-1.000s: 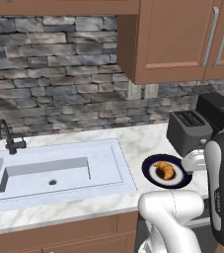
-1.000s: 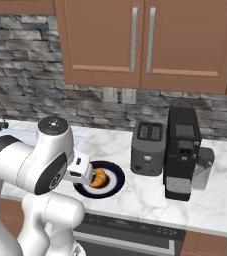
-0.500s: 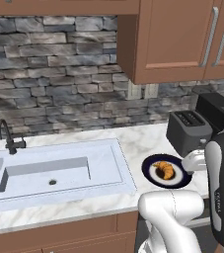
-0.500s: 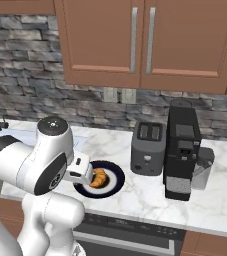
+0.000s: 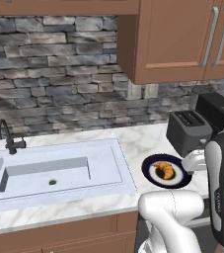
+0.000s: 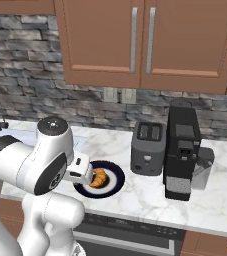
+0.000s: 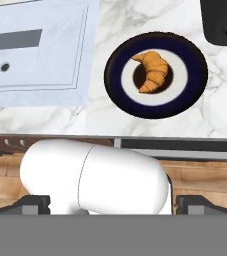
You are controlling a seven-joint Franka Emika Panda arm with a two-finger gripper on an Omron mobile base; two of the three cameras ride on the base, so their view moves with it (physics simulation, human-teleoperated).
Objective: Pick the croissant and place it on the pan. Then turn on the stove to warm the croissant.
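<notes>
A marble counter (image 5: 133, 143) is seen w/ a white sink (image 5: 54, 170) set into its left part, a black coffee machine (image 6: 184, 150) at far right & a dark toaster (image 6: 148, 148) just beside it. Between sink & toaster, near the counter's front edge, a round dark-rimmed white plate (image 7: 185, 87) is placed, and the croissant (image 7: 152, 72) is found lying at its centre, untouched & uncovered. The gripper (image 6: 88, 172) is held above the plate's near-left rim, apart from the croissant; its 2 fingers are spread wide apart.
</notes>
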